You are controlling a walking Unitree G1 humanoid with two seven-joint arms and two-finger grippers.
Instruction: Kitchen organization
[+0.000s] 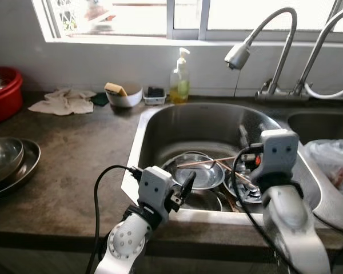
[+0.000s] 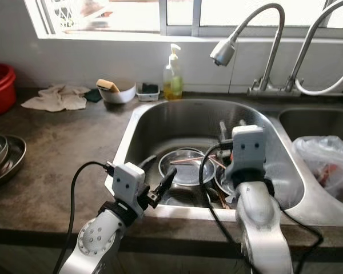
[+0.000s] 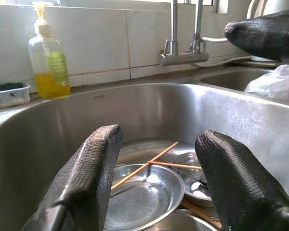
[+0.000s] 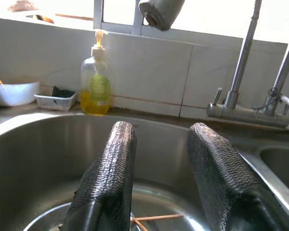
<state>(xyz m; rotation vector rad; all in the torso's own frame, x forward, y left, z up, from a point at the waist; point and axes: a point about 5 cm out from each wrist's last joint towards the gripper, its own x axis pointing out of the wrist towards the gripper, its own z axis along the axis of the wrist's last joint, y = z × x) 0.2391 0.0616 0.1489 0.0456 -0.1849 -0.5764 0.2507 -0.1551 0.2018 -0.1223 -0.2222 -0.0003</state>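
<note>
A steel sink (image 1: 160,123) holds a shallow steel bowl (image 1: 201,173), a smaller steel dish (image 1: 244,188) and thin wooden chopsticks (image 1: 208,163) lying across them. My left gripper (image 3: 160,137) hovers at the sink's front rim, open, with nothing between its fingers (image 1: 187,184); it looks across the bowl (image 3: 144,195) and chopsticks (image 3: 144,168). My right gripper (image 4: 161,129) is held over the right part of the basin, open and empty, pointing toward the back wall.
Behind the sink stand a yellow soap bottle (image 1: 180,80), a small scrubber tray (image 1: 154,95) and a white bowl (image 1: 124,96). A spray faucet (image 1: 238,55) overhangs the basin. On the left counter are a cloth (image 1: 63,103), a red basin (image 1: 3,91) and steel plates (image 1: 11,162). A plastic bag (image 1: 331,162) fills the right sink.
</note>
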